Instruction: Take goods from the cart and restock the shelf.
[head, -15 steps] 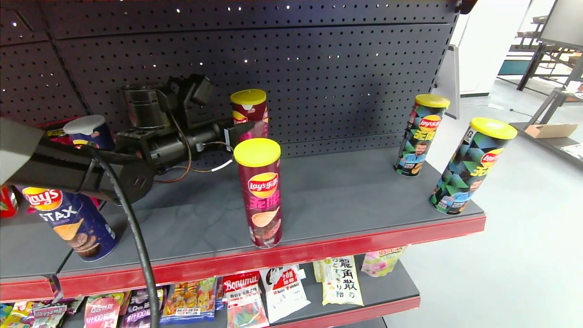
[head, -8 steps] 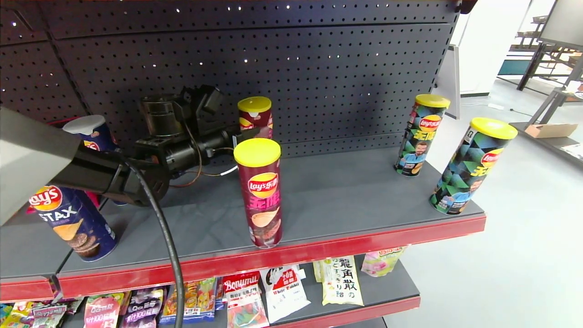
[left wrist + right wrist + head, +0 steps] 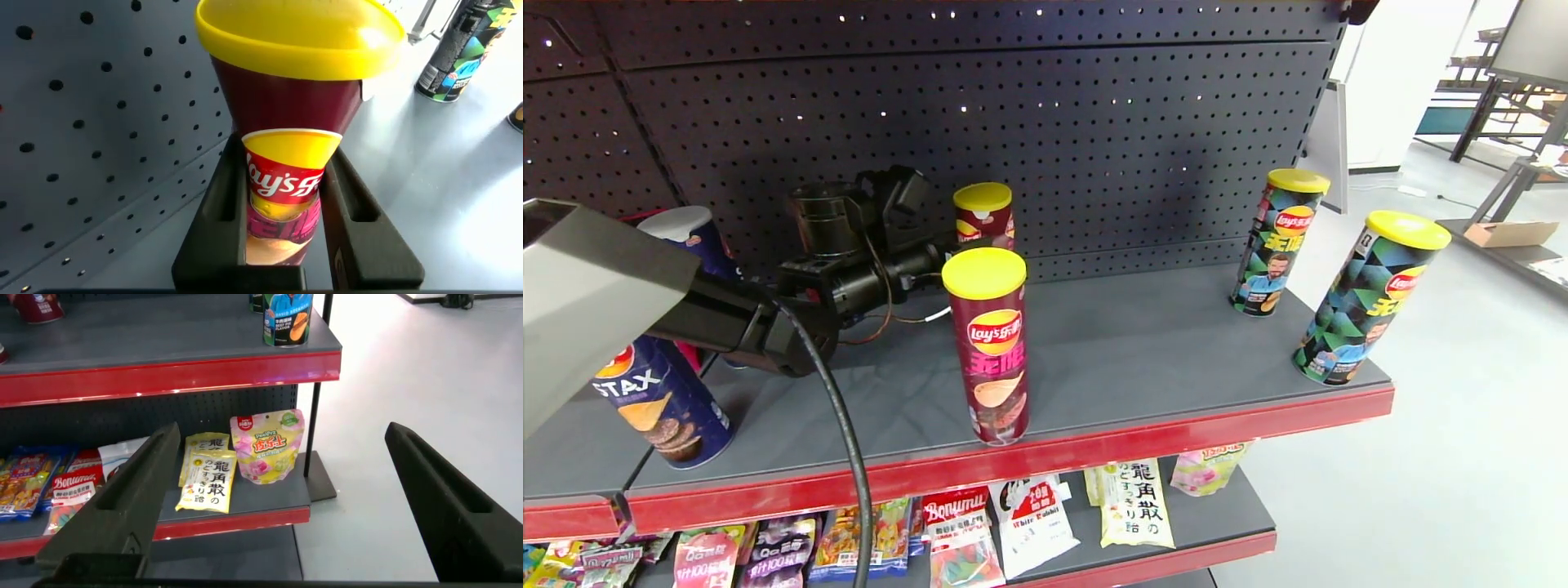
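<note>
My left gripper (image 3: 956,242) is shut on a maroon chips can with a yellow lid (image 3: 984,214), holding it upright at the back of the grey shelf (image 3: 1143,343), close to the pegboard. In the left wrist view the can (image 3: 286,122) stands between both black fingers (image 3: 222,214). Its base is hidden behind a second maroon can (image 3: 990,347) at the shelf's front edge. My right gripper (image 3: 282,433) hangs open and holds nothing, low down, facing the lower shelf of snack bags (image 3: 265,445).
Two green-and-black cans (image 3: 1278,241) (image 3: 1368,298) stand at the shelf's right end. Two blue cans (image 3: 658,396) (image 3: 686,233) stand at the left. Bare shelf lies between the maroon and green cans. Snack bags (image 3: 1029,523) fill the lower shelf.
My left arm has carried the maroon can to the right and slightly lower, nearer the pegboard. The other cans have not moved.
</note>
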### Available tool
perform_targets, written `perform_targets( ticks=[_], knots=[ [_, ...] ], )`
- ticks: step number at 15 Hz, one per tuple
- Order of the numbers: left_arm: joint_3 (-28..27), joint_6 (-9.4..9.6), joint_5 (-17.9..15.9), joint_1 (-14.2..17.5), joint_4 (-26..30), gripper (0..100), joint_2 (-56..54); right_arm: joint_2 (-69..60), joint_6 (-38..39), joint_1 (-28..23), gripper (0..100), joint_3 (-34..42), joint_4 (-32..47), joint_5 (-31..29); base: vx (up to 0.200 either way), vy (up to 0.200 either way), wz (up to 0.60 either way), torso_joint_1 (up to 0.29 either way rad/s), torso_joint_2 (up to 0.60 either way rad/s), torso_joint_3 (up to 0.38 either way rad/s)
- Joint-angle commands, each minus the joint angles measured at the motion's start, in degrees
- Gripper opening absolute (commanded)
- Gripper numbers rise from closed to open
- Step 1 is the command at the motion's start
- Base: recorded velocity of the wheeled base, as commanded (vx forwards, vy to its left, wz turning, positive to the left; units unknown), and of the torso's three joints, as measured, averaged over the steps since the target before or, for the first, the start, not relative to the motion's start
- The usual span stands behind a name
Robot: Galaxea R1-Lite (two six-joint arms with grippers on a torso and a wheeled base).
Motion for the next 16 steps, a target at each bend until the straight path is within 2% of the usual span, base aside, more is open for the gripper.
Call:
perform_targets(
  ticks=[1, 8, 15, 16],
  knots=[
    [0.33, -0.02, -0.06, 0.00, -0.01, 0, -0.05, 0.07, -0.01, 0.02, 100, 0.00, 0.01, 0.01, 0.000, 0.000, 0.00, 0.000, 0.00, 0.000],
    [3.76, 0.16, -0.06, 0.09, 0.17, 0, -1.10, 0.07, -0.01, 0.02, 100, 0.00, 0.01, 0.01, 0.000, 0.000, 0.00, 0.000, 0.00, 0.000],
    [4.02, 0.33, -0.06, 0.09, 0.26, 0, -1.37, 0.07, -0.01, 0.02, 100, 0.00, 0.01, 0.01, 0.000, 0.000, 0.00, 0.000, 0.00, 0.000],
    [3.93, 0.25, -0.06, 0.09, 0.17, 100, -1.37, 0.07, -0.01, 0.02, 100, 0.00, 0.01, 0.01, 0.000, 0.000, 0.00, 0.000, 0.00, 0.000]
  ],
)
